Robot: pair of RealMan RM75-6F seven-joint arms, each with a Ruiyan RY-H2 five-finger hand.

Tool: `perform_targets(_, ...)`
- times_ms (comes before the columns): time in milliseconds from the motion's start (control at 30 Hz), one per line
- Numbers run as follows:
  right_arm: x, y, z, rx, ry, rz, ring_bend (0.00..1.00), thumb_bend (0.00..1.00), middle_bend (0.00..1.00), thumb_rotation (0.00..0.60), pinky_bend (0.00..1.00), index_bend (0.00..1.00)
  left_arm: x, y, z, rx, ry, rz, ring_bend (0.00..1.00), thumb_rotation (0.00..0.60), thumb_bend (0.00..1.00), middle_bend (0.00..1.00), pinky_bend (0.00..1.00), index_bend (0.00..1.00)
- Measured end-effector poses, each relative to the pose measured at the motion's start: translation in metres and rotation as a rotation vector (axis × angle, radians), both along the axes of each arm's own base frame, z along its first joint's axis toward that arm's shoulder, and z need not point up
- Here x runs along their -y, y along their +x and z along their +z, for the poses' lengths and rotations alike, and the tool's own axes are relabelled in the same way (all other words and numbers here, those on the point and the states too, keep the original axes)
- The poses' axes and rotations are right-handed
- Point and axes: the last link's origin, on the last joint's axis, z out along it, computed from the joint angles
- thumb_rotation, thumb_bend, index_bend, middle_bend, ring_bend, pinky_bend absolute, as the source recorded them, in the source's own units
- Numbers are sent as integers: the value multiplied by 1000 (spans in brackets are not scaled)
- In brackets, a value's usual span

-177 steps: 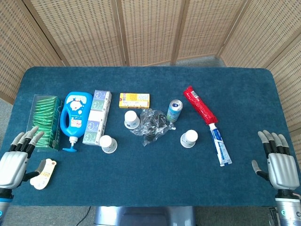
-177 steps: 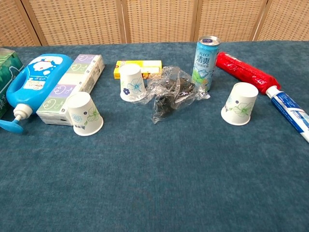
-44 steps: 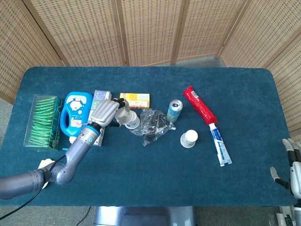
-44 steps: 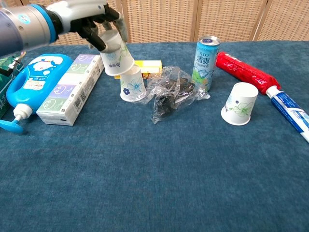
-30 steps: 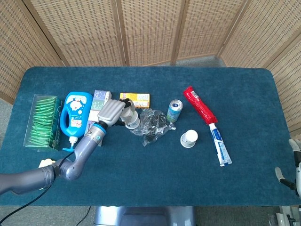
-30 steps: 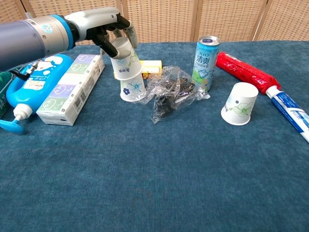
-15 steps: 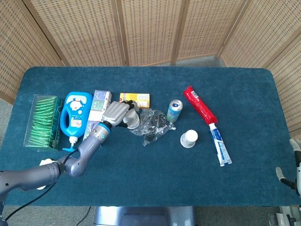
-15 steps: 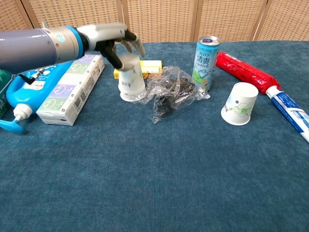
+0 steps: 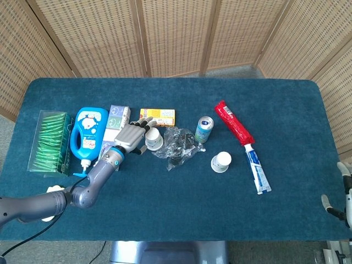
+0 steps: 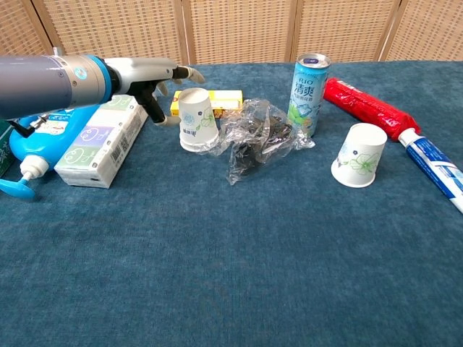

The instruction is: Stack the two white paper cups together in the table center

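Stacked paper cups [image 10: 197, 119] stand upside down near the middle of the blue table [image 9: 176, 214], one nested over the other, with the yellow box [image 9: 157, 115] just behind them and the crumpled clear plastic bag [image 10: 257, 137] touching their right side. A third paper cup [image 10: 359, 154], also inverted, sits well apart to the right, near the toothpaste tube [image 9: 256, 170].

The left hand [image 10: 148, 79] hovers just left of the stack with its fingers spread and nothing in its grasp; a narrow gap shows between the fingertips and the cup wall in the chest view. Its arm reaches in over the tissue packs [image 10: 101, 141] and the blue soap bottle [image 9: 88, 135]. The right hand [image 9: 344, 198] shows only at the far right edge of the head view, cut off by the frame, its fingers spread open.

Behind the bag stands the drink can [image 10: 308, 87], and the red packet [image 9: 232, 122] lies beyond it toward the right. A green packet [image 9: 50, 140] lies along the left edge. The front middle of the table is bare cloth, giving wide room.
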Motion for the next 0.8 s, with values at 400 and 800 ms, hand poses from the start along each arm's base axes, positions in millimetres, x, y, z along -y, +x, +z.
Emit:
perform_targets(400,-4,-3,3,1,-9,-11,0,376,0,600,0,0,-6,6,-19,8,-6,-10,35,600,469,51,291,136)
perform_targets(800,-7,-4,5,3,-18,-15,0,375,0,600,0,0,-5,6,-28,2,13,-25,316,600,469,287,549,336)
